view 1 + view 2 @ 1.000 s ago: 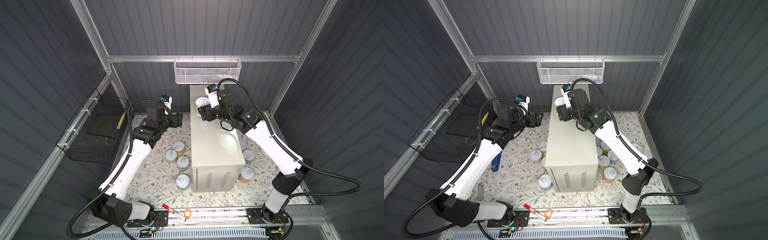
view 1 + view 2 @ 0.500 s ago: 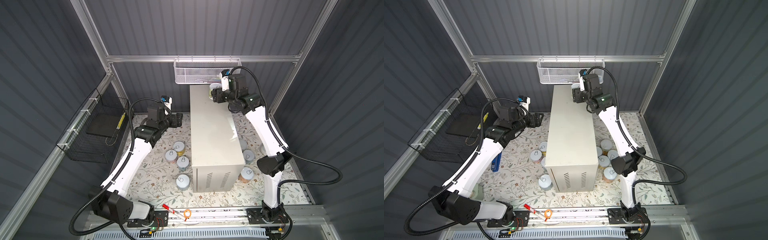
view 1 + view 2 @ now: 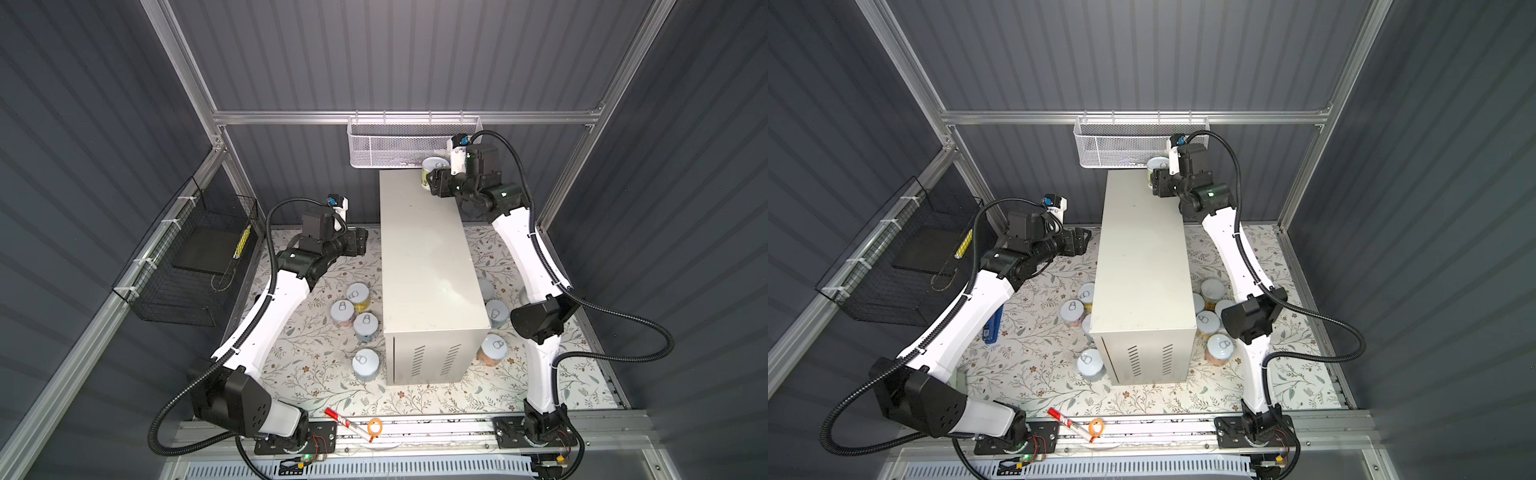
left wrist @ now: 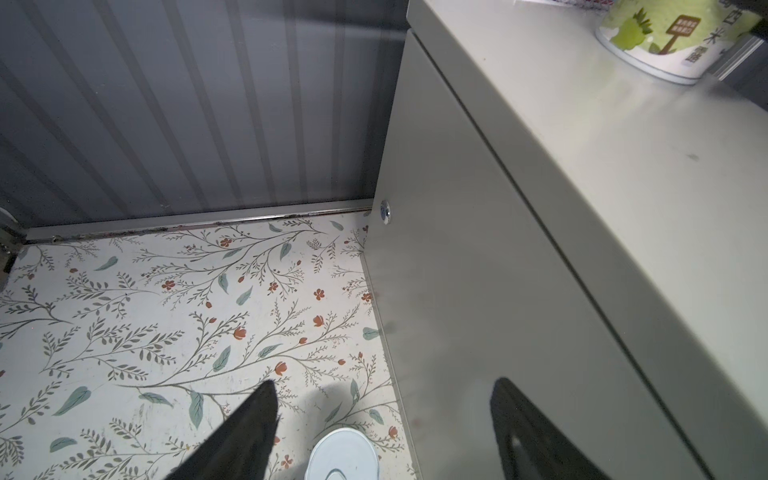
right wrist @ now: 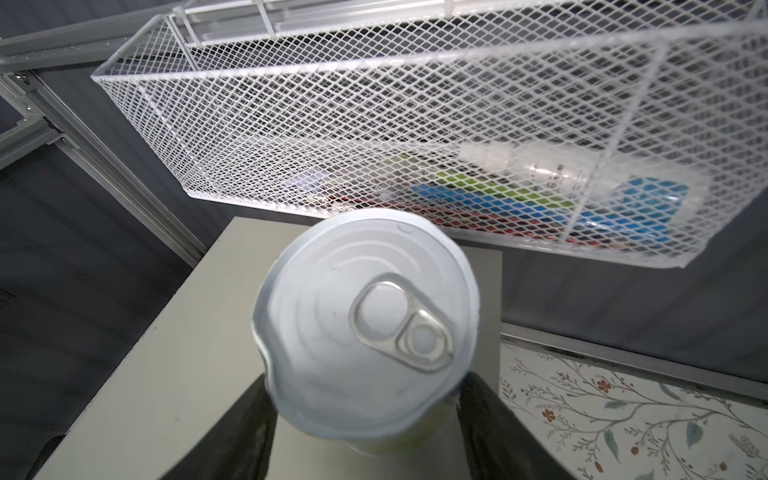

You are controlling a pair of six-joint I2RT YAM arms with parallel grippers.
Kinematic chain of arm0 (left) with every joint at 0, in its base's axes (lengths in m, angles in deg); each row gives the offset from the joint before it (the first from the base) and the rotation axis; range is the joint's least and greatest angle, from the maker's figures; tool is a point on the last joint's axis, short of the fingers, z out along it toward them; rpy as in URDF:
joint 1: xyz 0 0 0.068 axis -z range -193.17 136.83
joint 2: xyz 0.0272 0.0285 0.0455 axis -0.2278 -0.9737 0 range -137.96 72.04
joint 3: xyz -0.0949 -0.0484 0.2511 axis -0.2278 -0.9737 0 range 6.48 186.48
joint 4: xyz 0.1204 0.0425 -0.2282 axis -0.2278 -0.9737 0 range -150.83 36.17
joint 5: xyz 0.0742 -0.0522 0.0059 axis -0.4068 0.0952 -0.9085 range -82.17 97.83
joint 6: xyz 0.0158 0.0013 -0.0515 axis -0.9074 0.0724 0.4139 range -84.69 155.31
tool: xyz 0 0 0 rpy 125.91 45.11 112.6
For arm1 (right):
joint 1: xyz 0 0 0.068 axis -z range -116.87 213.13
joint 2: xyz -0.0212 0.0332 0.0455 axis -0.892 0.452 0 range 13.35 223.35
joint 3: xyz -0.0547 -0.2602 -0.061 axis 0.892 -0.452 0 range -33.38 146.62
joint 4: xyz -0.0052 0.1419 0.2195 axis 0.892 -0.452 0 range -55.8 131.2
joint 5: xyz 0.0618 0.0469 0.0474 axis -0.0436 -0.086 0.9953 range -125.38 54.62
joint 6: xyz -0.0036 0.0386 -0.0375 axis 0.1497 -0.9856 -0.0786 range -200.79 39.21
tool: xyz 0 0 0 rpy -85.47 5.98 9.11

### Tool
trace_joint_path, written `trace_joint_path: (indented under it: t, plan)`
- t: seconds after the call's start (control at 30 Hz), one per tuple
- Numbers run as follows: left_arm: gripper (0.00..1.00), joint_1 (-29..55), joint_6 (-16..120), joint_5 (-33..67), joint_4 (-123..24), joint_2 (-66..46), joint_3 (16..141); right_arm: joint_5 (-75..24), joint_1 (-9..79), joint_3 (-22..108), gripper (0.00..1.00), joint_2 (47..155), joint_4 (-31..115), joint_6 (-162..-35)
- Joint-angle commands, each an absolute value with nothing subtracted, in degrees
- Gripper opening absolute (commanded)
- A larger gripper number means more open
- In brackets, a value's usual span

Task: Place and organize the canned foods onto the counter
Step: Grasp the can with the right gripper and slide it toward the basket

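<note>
Chinese characters (blurred) on green can [image 4: 660, 45].

A lab test cell: aluminium frame [image 3: 399, 117], corrugated grey walls [image 3: 374, 54].

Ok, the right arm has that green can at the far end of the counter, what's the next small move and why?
Probably open the right end effector and release the green can. In the left wrist view its base seems to sit flat on the counter, and the fingers flank it upright at the far end, below the mesh basket.
</note>
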State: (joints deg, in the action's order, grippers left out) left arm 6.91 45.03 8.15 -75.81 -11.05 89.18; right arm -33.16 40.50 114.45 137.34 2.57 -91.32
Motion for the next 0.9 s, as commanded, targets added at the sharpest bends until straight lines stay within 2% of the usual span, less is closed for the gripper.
trace_joint_path:
  t: [0.0, 0.37, 0.53, 0.57, 0.7, 0.87]
  plan:
    - [0.81, 6.26, 45.42, 9.5, -74.31, -12.13, 89.1, -33.32, 40.84, 115.43, 0.7, 139.02, 4.66, -93.0]
    - [0.85, 5.95, 45.23, 9.89, -73.69, -12.45, 88.67, -35.04, 41.09, 115.51, 0.73, 139.6, 7.21, -92.85]
    - [0.95, 5.99, 45.39, 7.89, -73.84, -10.9, 88.05, -34.31, 40.81, 114.82, 0.8, 136.52, 5.55, -92.7]
    - [0.99, 5.99, 45.57, 7.37, -74.11, -10.47, 88.05, -34.48, 40.7, 114.15, 0.81, 135.28, 4.86, -92.66]
    - [1.0, 5.99, 45.53, 4.14, -75.06, -7.88, 83.8, -35.69, 39.82, 106.28, 0.83, 127.74, 4.34, -92.66]
    - [1.0, 5.99, 45.54, 3.06, -73.08, -0.02, 75.54, -38.95, 37.1, 88.66, 0.84, 112.5, 8.5, -92.38]
